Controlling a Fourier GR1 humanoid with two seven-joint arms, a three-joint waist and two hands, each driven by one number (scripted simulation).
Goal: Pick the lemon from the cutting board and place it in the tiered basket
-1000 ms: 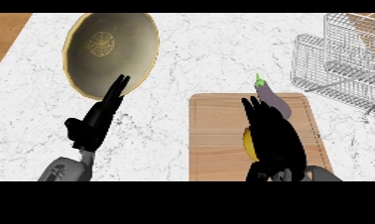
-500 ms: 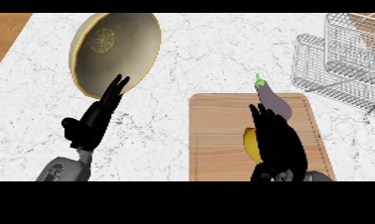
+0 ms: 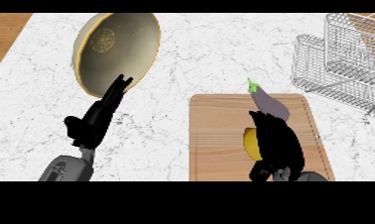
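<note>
Not much is done yet, going by what's shown. Over on the left, the left hand [image 3: 93,119] is parked near the front edge with fingers straight, pressed together and pointing up toward the bowl [image 3: 117,49], which is tilted on the white counter [image 3: 205,54]; nothing is held there. A faint round emblem can be made out in the middle of the bowl, but nothing readable, and no brand or writing is seen anywhere else. Moving right, the board [image 3: 219,139] is found near the front, with the lemon [image 3: 250,144] sitting on it, mostly hidden under the right hand [image 3: 278,143]. That hand is laid over the lemon with fingers together and pointing far; whether they're actually curled round it can't be told. An eggplant [image 3: 270,103] is lying just beyond the fingertips, also on the board. The wire basket [image 3: 333,64] is way off at the far right, apart from everything. So the grab, the lift, the carry and the drop-off are all judged to be left.
</note>
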